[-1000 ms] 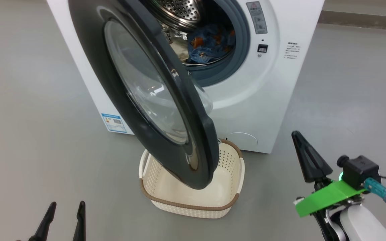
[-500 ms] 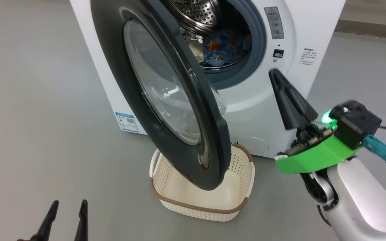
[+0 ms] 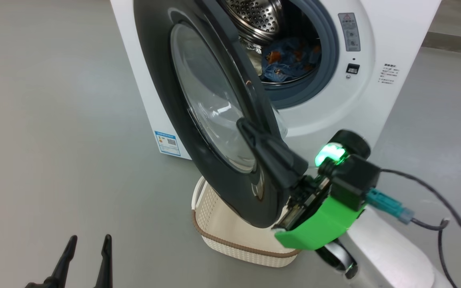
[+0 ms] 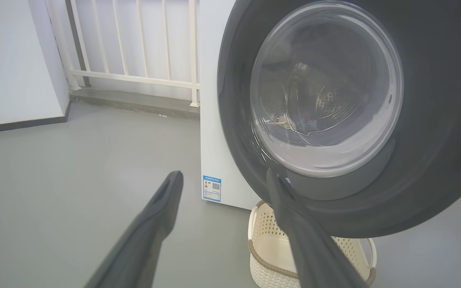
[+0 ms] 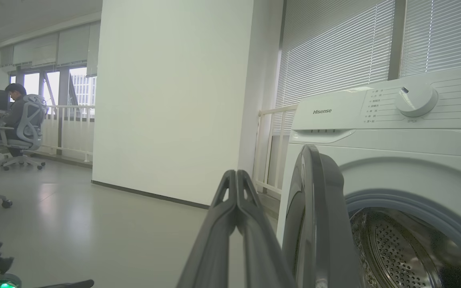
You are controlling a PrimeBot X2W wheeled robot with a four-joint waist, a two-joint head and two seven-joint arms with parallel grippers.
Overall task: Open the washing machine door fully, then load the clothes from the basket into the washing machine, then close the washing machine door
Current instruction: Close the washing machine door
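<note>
Clothes (image 3: 290, 60) in drum (image 3: 254, 16); R pincer (image 3: 245, 125), pressed together, has swung beside washing machine door (image 3: 154, 80), seemingly for closing push. L pincer (image 3: 88, 242) spread.

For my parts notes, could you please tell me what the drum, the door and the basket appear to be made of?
Drum: likely polished steel; bright mirror glints, punched holes. Door: glossy black rim, probably plastic; its clear bulging window, glass or clear plastic, throws reflections. Basket: matte cream plastic, judging by moulded perforations, with a brown braid-look rim.
</note>
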